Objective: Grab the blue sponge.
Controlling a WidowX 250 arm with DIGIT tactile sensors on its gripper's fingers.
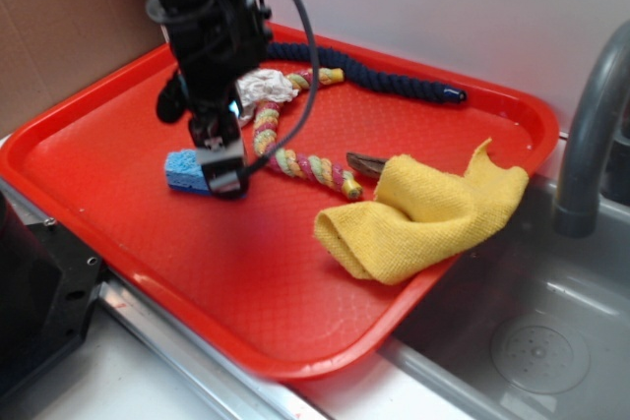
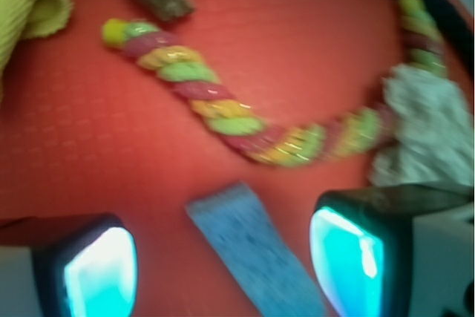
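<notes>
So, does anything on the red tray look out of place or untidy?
Mostly clutter. The crumpled yellow cloth hangs over the red plastic tray's edge toward the sink, partly covering a dark brown object. A white crumpled wad lies on the multicoloured twisted rope. The small light-blue sponge lies intact between the open fingers.

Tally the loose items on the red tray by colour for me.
Blue: 2, small light-blue sponge block, long navy rope
Yellow: 1, folded yellow cloth
Multicolour: 1, twisted braided rope
White: 1, crumpled wad
Dark: 1, object partly under the cloth
Total: 6
</notes>
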